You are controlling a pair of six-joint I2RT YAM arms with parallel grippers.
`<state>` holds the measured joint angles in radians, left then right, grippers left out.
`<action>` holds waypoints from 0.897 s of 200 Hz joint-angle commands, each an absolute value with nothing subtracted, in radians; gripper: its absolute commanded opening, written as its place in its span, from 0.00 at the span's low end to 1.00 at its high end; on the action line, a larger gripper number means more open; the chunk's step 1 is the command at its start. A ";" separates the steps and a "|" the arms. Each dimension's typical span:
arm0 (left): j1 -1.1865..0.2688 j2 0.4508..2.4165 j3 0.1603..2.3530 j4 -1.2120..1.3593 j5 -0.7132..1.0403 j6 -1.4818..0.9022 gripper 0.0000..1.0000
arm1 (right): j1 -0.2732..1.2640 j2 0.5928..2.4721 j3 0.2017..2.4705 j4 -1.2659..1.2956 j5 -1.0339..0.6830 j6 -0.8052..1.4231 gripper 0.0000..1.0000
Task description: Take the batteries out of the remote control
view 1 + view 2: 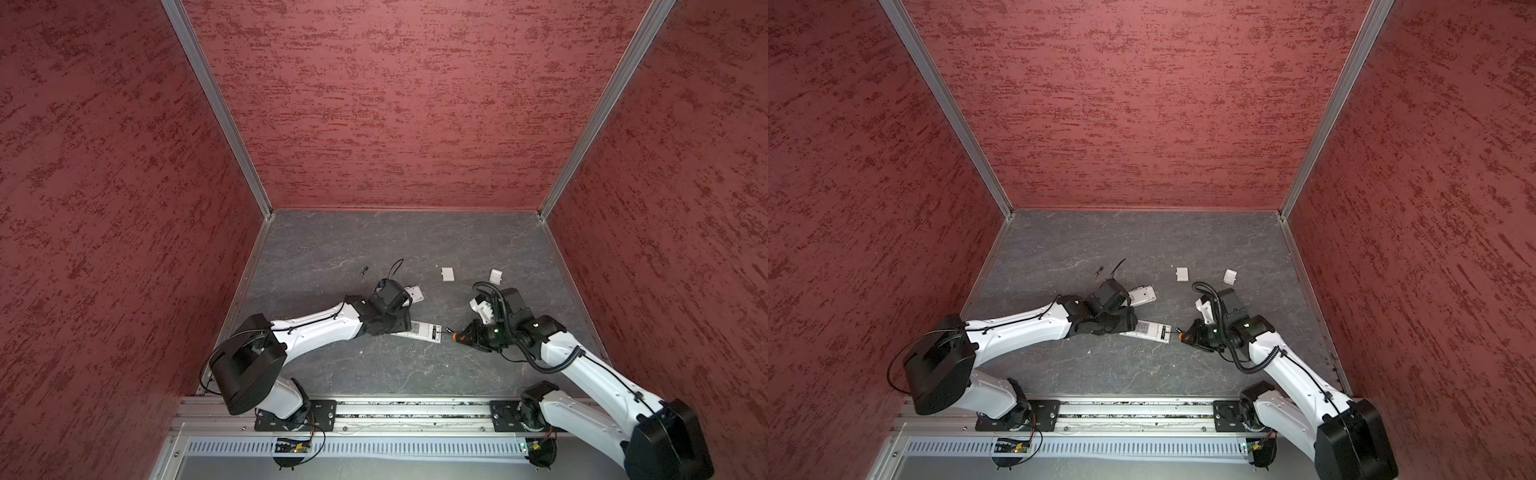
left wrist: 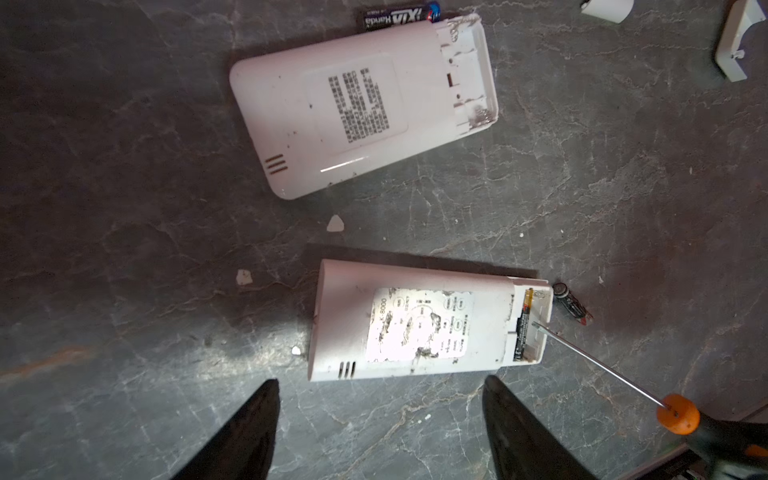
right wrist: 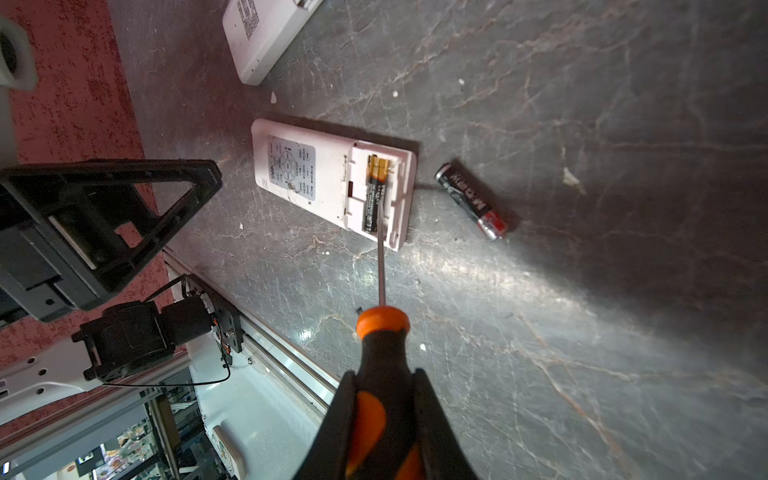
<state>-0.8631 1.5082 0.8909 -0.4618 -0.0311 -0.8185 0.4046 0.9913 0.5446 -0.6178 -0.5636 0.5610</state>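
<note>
- Working, by judgement, on the levering-out step: resting the tip of the screwdriver [image 3: 382,332] in the open bay of the nearer remote [image 2: 415,320], against the seated battery [image 3: 374,195], the only cell lying in that bay.
- Pinching the screwdriver's handle between the right jaws.
- Holding the left jaws spread and empty, just short of that remote's vented end; not managing to tell whether touching the casing.
- Logging a loose battery [image 3: 471,201] lying on the worktop [image 2: 124,208] just beside the bay end, a third battery [image 2: 399,14] lying against the far edge of the second remote [image 2: 361,104], bay showing empty, and a fourth battery [image 1: 364,271] lying well apart to the left.
- Calling next, by judgement, for working the tip under one end of the cell and levering gently, while bracing the casing with the left jaws against sliding.
- Finding the tip's exact seat, under or beside the cell, hard to make out.
- Seeing the third battery partly hidden by the second remote.
- Losing much of the nearer remote behind the left arm [image 1: 316,328] in both top views.
</note>
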 commanded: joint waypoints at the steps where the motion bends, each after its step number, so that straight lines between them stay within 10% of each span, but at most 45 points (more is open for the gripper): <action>1: -0.859 1.539 0.920 -0.448 -0.034 -0.792 0.76 | 0.414 0.993 0.532 -0.591 -0.551 0.565 0.00; 179: -0.849 1.567 0.919 -0.434 -0.029 -0.783 0.76 | 0.455 1.061 0.525 -0.474 -0.626 0.598 0.00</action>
<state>-0.8574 1.5757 0.9070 -0.4461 -0.0269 -0.7952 0.4370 1.0534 0.5278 -0.5236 -0.5888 0.5911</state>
